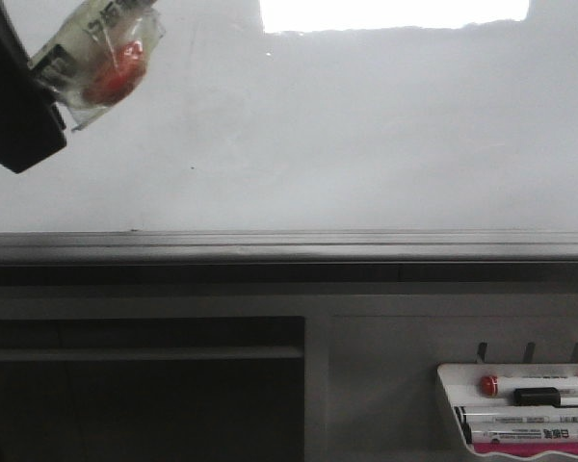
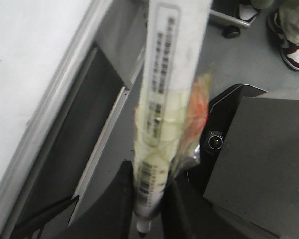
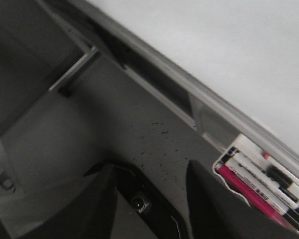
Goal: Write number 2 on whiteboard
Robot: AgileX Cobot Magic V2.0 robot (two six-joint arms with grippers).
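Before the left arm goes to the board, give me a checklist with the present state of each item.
1. Marker held: ok. The left tool is shut on the marker, which is wrapped in clear plastic.
2. Marker tip bare for writing: cannot tell. The plastic wrap hides it in the front view.
3. Whiteboard free for writing: ok. Only faint smudges and a tiny dark dot show, and no number 2 yet.
4. Marker touching the board: not ok. In the left wrist view it is held off to the side of the board.
5. Right tool out of the way: ok. It is open, holds nothing, and sits high above the marker tray.
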